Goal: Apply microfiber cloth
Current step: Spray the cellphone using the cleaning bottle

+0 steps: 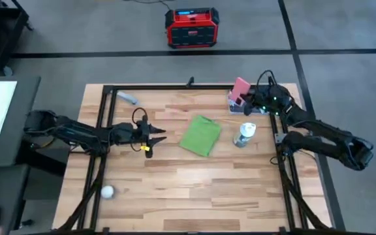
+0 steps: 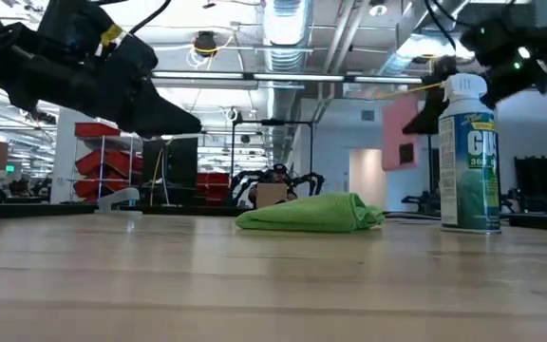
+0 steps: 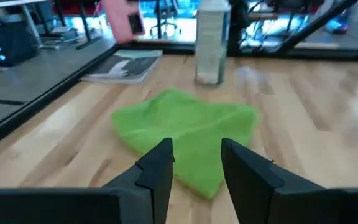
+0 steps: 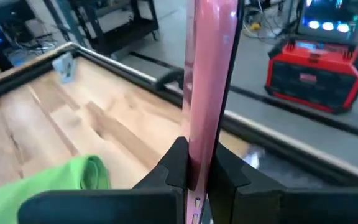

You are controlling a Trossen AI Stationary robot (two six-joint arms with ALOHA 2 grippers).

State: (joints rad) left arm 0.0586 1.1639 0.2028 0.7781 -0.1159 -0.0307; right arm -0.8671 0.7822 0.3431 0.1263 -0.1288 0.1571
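The bright green microfiber cloth lies crumpled flat on the wooden table near its middle, also seen in the low view. My left gripper hovers open just left of it, above the table, with the cloth right ahead of its spread fingers. My right gripper is at the far right, shut on a pink phone. The phone hangs well above the tabletop. My right gripper pinches the pink phone by its two flat faces between its two fingers, at the end nearest the wrist. The phone sticks out beyond the fingers, edge-on to the wrist camera. It is lifted clear of the table.
A white-and-green spray can stands upright just right of the cloth. A flat blue-and-white packet lies under the right gripper. A white ball sits near left, and a small grey object far left. A black frame edges the table.
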